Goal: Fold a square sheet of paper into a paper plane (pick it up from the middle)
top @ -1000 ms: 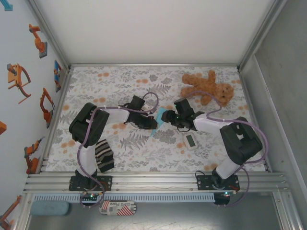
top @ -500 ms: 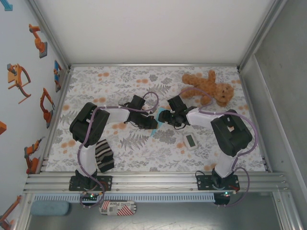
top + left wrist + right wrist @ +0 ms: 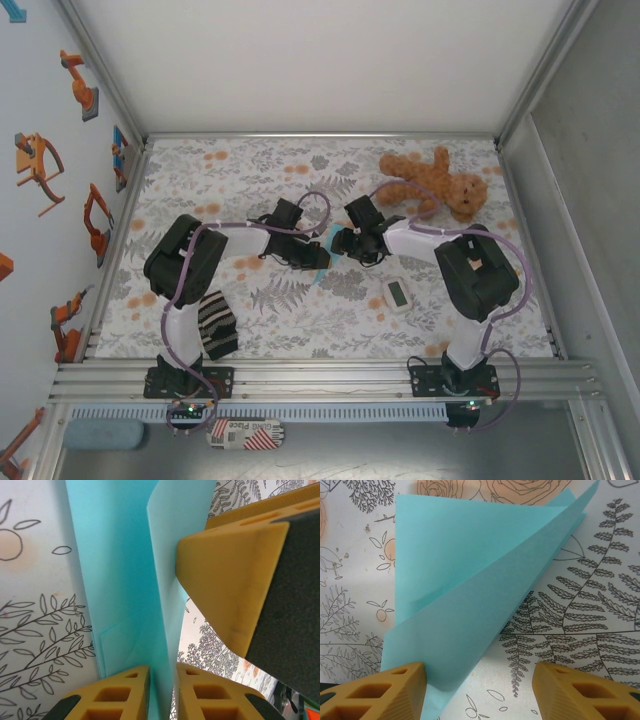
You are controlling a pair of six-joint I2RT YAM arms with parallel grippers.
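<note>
1. Table (image 3: 200,170): covered in a floral print of grey leaves and orange blooms, walled in by white panels and metal rails.

2. Left arm (image 3: 185,260): its base is at 7 o'clock on the table and it reaches in toward the centre, with a purple cable looped along it.

3. Right arm (image 3: 480,280): its base is at 5 o'clock, and it is bent back so the wrist points toward 9 o'clock, meeting the left arm near the middle.

4. Teddy bear (image 3: 435,185): brown, lying flat at 1 o'clock on the table, just beyond the right wrist.

5. Striped cloth (image 3: 216,325): black and cream, crumpled at 7 o'clock beside the left arm's base.

6. Light-blue paper sheet (image 3: 470,595): lies near the table's centre between the two wrists. It is folded into layered flaps that narrow to a point at 1 o'clock in the right wrist view, and one flap is raised off the surface.

7. Left gripper (image 3: 162,680): the jaws are narrow, with an upright fold of the paper standing in the slim gap. I cannot tell whether the pads actually pinch it.

8. Right gripper (image 3: 480,680): the jaws are wide and hold nothing. One finger (image 3: 395,690) is at the paper's near corner and the other is well clear over the bare print.

9. White gadget (image 3: 397,294): small and rectangular, at 4 o'clock from the paper and apart from both grippers.
</note>
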